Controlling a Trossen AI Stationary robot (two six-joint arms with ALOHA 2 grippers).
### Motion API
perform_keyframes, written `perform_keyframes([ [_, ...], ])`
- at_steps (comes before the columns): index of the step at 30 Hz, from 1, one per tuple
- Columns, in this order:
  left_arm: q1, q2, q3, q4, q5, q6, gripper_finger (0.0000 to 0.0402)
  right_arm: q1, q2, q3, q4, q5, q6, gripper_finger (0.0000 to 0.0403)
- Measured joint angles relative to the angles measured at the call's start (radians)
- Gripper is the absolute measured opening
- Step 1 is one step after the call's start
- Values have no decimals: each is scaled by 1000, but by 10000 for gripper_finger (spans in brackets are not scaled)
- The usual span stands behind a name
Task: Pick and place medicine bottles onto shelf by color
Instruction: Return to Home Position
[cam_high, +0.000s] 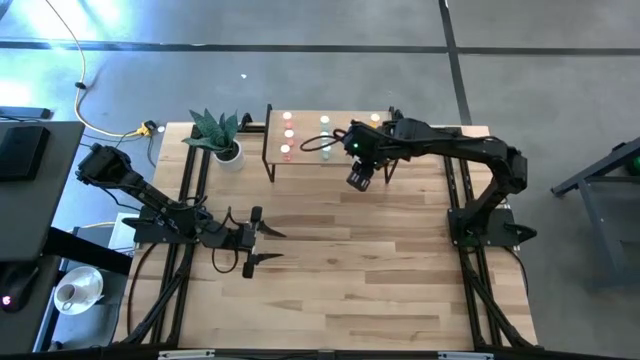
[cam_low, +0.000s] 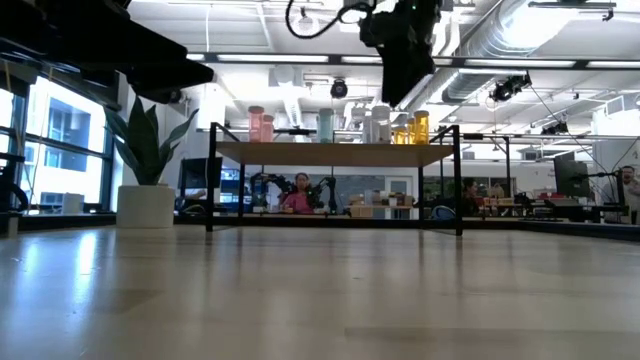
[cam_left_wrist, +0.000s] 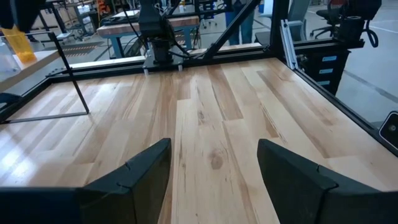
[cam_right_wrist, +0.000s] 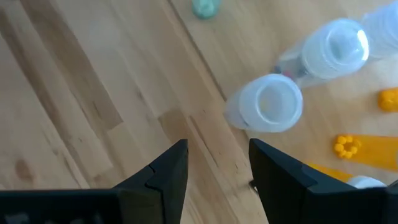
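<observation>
The bottles (cam_right_wrist: 270, 102) look light, slick, tippy: grasp mid-body. The right fingers (cam_right_wrist: 161, 174) hang narrowly apart, empty, over the shelf (cam_low: 330, 150) edge; the left fingers (cam_left_wrist: 143, 168) gape wide over the surface (cam_high: 350, 290).

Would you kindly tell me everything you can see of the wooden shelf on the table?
The shelf is a low light-wood board on thin black metal legs, standing level near the far edge of the tabletop, beside a potted plant. White-capped bottles stand on it in colour groups: pink, pale blue-green, clear-white, orange. The right gripper hangs above its clear-white group, fingers open, touching nothing.
</observation>
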Motion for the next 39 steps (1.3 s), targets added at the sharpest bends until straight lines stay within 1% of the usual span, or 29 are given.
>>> perform_keyframes([
  [12, 0, 0, 0, -1, -3, 0, 229, -34, -1, -70, 121, 17, -6, 161],
  [20, 0, 0, 0, -2, -3, 0, 229, -23, -6, -56, 67, 18, -15, 161],
  [25, -10, -23, 0, -3, 1, -2, 229, 29, -43, -55, 36, 19, -38, 161],
  [29, -24, -91, 0, -20, 1, 0, 229, 103, -89, -57, 21, 19, -77, 161],
  [32, -27, -182, 0, -92, -1, 32, 229, 167, -131, -57, 27, 37, -90, 161],
  [36, -26, -328, 0, -212, -57, 42, 229, 256, -183, -61, 30, 132, -66, 161],
  [39, -25, -436, 0, -303, -66, 42, 229, 314, -255, -152, 91, 180, -53, 161],
])
